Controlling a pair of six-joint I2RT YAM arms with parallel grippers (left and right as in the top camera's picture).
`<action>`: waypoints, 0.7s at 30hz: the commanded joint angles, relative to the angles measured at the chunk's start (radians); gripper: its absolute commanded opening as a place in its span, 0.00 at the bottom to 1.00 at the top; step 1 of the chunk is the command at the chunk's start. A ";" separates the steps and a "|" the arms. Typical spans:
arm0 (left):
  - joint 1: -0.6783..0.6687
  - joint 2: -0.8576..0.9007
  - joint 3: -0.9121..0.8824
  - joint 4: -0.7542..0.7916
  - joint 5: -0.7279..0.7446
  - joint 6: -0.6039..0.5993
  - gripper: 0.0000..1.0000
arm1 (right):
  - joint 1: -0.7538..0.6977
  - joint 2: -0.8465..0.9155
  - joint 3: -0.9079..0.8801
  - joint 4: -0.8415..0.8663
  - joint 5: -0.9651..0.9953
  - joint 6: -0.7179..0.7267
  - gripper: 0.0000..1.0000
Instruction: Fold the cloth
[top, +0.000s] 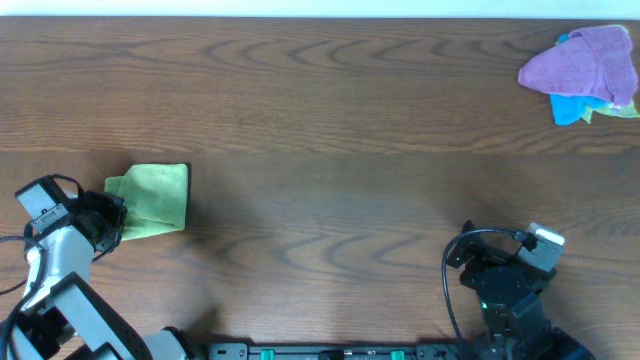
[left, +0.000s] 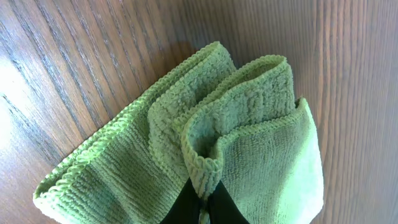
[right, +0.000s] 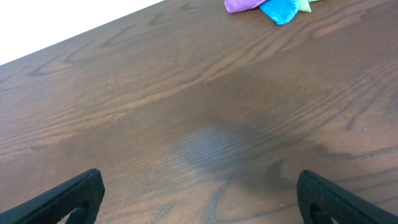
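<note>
The lime-green cloth (top: 152, 199) lies bunched in folds on the left of the table. In the left wrist view the cloth (left: 249, 143) fills the middle and bottom of the frame, with several hemmed layers stacked. My left gripper (top: 108, 218) sits at the cloth's left edge, and in its own view the left gripper (left: 203, 198) is shut on a pinched hem of the cloth, the black fingers (left: 183, 208) pressed together around it. My right gripper (right: 200, 193) hangs open over bare wood at the front right, far from the cloth, its body (top: 510, 275) seen from overhead.
A purple cloth (top: 585, 62) lies over a bright blue cloth (top: 568, 108) at the back right corner, also seen as the purple cloth (right: 245, 5) and blue cloth (right: 281, 10) far ahead of the right wrist. Dark wood table (top: 340, 150) spans the view.
</note>
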 joint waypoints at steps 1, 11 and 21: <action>-0.003 0.008 0.009 0.000 0.030 0.002 0.06 | -0.011 -0.005 -0.001 -0.001 0.014 0.014 0.99; -0.002 -0.008 0.009 -0.027 0.090 0.020 0.06 | -0.011 -0.005 -0.001 -0.001 0.014 0.014 0.99; 0.036 -0.102 0.009 -0.216 0.047 0.076 0.06 | -0.011 -0.005 -0.001 -0.001 0.014 0.014 0.99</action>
